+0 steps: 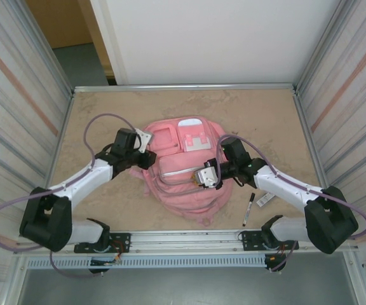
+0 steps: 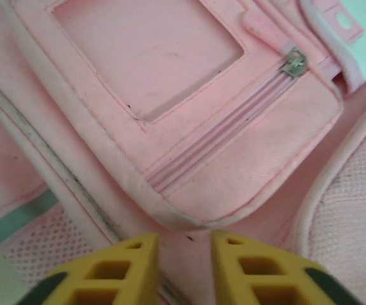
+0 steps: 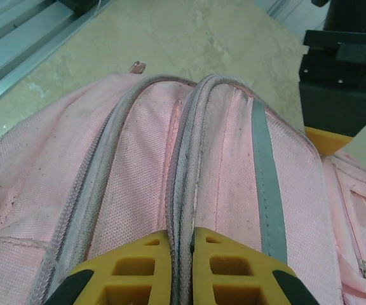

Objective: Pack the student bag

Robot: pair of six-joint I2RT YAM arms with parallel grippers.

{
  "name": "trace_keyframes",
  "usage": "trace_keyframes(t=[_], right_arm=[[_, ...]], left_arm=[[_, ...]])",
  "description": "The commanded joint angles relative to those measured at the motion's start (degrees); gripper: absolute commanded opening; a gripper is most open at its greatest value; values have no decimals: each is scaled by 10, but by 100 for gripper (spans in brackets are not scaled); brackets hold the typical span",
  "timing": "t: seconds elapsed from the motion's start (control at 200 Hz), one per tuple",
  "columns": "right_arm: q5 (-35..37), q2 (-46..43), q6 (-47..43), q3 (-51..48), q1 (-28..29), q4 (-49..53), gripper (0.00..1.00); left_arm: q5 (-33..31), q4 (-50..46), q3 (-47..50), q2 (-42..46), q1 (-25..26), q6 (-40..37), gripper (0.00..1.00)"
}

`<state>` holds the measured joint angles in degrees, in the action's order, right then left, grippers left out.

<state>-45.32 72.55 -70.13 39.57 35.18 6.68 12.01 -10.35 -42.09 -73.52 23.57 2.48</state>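
The student bag (image 1: 182,198) is a large pink backpack lying flat in the middle of the table. My left gripper (image 1: 149,154) is at the bag's upper left side. In the left wrist view it (image 2: 184,240) stands open just above pink fabric, below the corner of a front pocket (image 2: 246,159) with a metal zip pull (image 2: 294,64). My right gripper (image 1: 204,178) is over the bag's middle. In the right wrist view it (image 3: 182,232) is shut on a raised grey zip seam (image 3: 186,146) of the bag.
A black marker (image 1: 249,210) and a small white and black item (image 1: 264,200) lie on the table right of the bag, near the right arm. Metal walls close in the left and right sides, and a rail (image 1: 189,236) runs along the near edge.
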Motion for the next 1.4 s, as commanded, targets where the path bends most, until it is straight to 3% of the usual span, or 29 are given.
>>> trace_keyframes(t=[0.0, 0.13, 0.215, 0.281, 0.301, 0.306, 0.311, 0.321, 0.336, 0.421, 0.516, 0.676, 0.792, 0.847, 0.927, 0.987, 1.037, 1.163, 1.193, 1.393], right_arm=[[-77, -4, -15, 17, 2, -16, 0], [-74, 27, -5, 17, 2, -53, 2], [-79, 46, -10, 44, -2, -13, 16], [-74, 54, -5, 48, -3, -23, 32], [-72, 54, 3, 43, -3, -36, 42], [-71, 54, 5, 41, -3, -41, 51], [-69, 54, 7, 38, -3, -44, 71], [-67, 53, 12, 34, -3, -57, 91], [-61, 52, 23, 27, -2, -74, 100], [-45, 41, 90, -26, -4, -185, 99], [-16, 19, 169, -65, 6, -266, 99], [90, -47, 325, -67, 32, -246, 99], [135, -123, 388, -90, 32, -241, 99], [220, -154, 457, -101, 32, -260, 99], [405, -208, 585, -109, 27, -264, 99], [569, -226, 718, -87, 10, -193, 99], [643, -234, 825, -50, -23, -90, 99], [615, -236, 1000, 19, -113, 107, 99], [605, -236, 1033, 23, -127, 132, 99], [550, -236, 1099, 21, -190, 177, 100]], left_arm=[[5, 43, 56, 89, 0, -8, 47], [-54, 46, 95, 159, 23, -35, 52], [-15, 45, 104, 188, 45, -70, 56], [5, 49, 112, 202, 93, -154, 56], [0, 50, 115, 204, 112, -181, 55], [-3, 51, 116, 205, 117, -190, 55], [-4, 52, 117, 205, 122, -197, 55], [-8, 52, 118, 206, 132, -211, 55], [-21, 54, 120, 208, 145, -229, 55], [-73, 65, 127, 209, 213, -305, 63], [-57, 72, 128, 198, 230, -355, 66], [-89, 89, 105, 135, 231, -375, 66], [-106, 87, 76, 83, 233, -388, 62], [-87, 89, 71, 66, 237, -402, 62], [-59, 112, 76, 52, 247, -418, 65], [0, 145, 88, 57, 256, -423, 71], [44, 181, 99, 60, 261, -414, 75], [89, 159, 82, 63, 267, -397, 89], [87, 144, 76, 62, 272, -397, 98], [18, 150, 75, 43, 312, -398, 97]])
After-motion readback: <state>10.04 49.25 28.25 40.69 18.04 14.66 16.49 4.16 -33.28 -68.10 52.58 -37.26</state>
